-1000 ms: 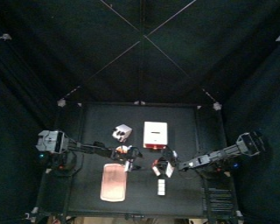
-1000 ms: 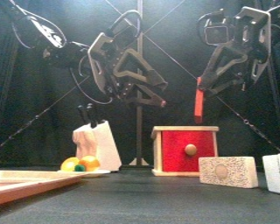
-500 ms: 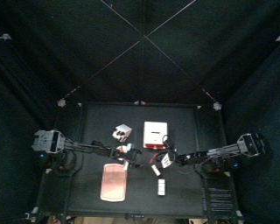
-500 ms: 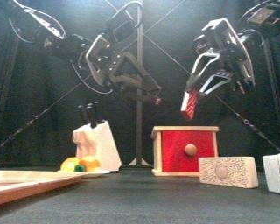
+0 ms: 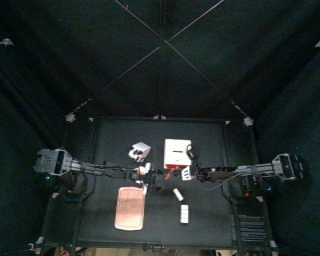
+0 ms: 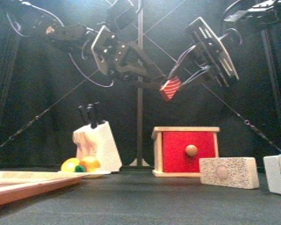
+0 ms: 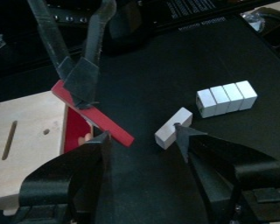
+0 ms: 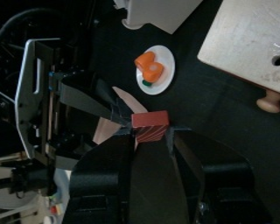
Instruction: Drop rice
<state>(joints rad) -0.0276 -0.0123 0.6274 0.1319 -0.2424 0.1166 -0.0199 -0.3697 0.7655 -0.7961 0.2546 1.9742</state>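
Fingers: the right gripper (image 8: 149, 131) is closed on a red block with white stripes, like a sushi topping. The left gripper (image 7: 143, 136) is spread wide with nothing between its jaws.

Progress: the drop is not yet done. The striped block hangs in the air, clear of every surface. What is left, as I judge it, is to bring the striped block over the chosen spot and open the right jaws. The pictures do not show which spot that is. The left gripper sits just beside the striped block, so a hand-over may come first; that is a guess.

Views compared:
- Front view gives the height. The striped block is well above the red box (image 6: 184, 151) and the knife block (image 6: 96, 141), with both grippers up near it.
- Left wrist view gives the striped block's shape, long and flat. The right arm pinches it at one end, and it lies over the edge of the red box, with a lone white block (image 7: 174, 127) and a row of white blocks (image 7: 224, 96) further off.
- Right wrist view shows a plate (image 8: 164, 83) of orange food beyond the striped block.
- Top view shows the two arms meeting over the table's middle. The striped block is too small there to read.
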